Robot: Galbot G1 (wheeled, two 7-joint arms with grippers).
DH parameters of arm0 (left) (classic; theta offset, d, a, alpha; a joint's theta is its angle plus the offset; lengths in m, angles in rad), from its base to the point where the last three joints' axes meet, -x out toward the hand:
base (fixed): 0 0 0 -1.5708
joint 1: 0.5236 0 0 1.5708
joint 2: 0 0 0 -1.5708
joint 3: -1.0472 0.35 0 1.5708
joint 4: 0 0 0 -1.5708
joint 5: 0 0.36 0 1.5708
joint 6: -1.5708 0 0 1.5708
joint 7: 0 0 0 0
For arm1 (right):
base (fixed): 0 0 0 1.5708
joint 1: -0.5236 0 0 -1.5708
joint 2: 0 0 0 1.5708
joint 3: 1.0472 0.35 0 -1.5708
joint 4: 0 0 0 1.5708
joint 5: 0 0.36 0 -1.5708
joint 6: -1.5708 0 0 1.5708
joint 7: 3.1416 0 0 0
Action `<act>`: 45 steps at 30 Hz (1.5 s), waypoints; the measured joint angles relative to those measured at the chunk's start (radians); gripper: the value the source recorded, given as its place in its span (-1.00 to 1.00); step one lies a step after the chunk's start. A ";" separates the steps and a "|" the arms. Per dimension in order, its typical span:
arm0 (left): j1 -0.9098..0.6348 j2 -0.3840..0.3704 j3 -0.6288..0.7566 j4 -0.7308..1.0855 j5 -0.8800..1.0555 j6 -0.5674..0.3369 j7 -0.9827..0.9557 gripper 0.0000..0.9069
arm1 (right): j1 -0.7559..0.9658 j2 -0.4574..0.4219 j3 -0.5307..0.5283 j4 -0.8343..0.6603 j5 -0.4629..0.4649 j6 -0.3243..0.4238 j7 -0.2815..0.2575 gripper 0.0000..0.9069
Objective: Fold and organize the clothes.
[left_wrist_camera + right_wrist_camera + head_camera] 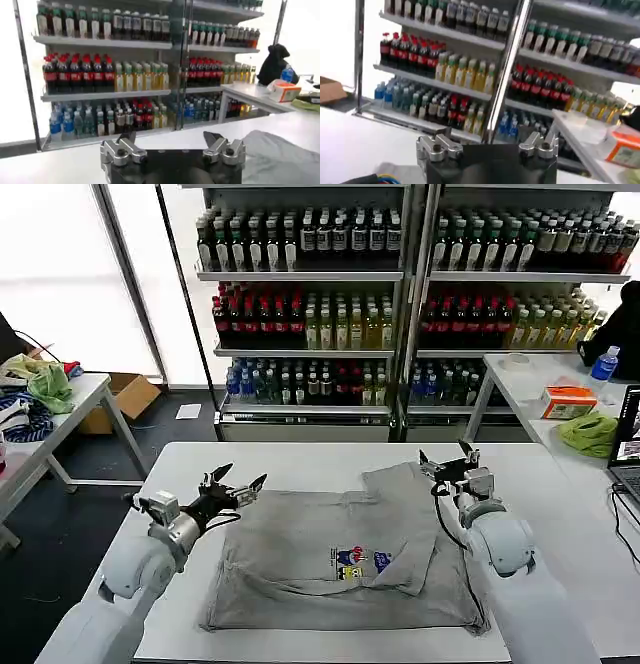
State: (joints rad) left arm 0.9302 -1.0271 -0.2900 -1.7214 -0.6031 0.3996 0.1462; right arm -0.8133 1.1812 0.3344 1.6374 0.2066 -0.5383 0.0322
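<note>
Grey shirt half folded, both grippers up and empty

The big white table [300, 459] holds the grey shirt [300, 569], which lies in the middle with its right side flopped over near the little print [360, 562]. The left gripper [236, 481] hangs just above the shirt's left top corner, fingers spread wide, holding nothing. The right gripper [447, 458] hangs over the right top edge, open and empty too. A grab could pinch two layers, and the fold may slide crooked.
</note>
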 measured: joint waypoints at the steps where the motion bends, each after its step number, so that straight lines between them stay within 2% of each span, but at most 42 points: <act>1: -0.012 -0.004 0.009 0.014 0.001 0.001 0.000 1.00 | 0.010 0.004 -0.005 -0.016 0.003 -0.002 -0.005 1.00; 9: -0.091 -0.035 0.076 0.115 0.010 0.012 0.015 1.00 | 0.063 0.024 -0.034 -0.127 0.015 -0.007 -0.025 1.00; 18: -0.153 -0.054 0.116 0.206 0.058 0.030 0.001 1.00 | 0.123 0.051 -0.057 -0.248 0.060 0.019 0.014 1.00; 29: -0.183 -0.051 0.145 0.269 0.104 0.061 -0.014 1.00 | 0.185 0.083 -0.072 -0.372 0.078 0.044 0.026 1.00; 45: -0.179 -0.047 0.142 0.296 0.133 0.072 -0.021 1.00 | 0.182 0.108 -0.066 -0.424 0.074 0.046 0.036 1.00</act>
State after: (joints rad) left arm 0.7515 -1.0743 -0.1478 -1.4256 -0.4701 0.4715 0.1251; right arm -0.6310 1.2894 0.2682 1.2134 0.2804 -0.4922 0.0681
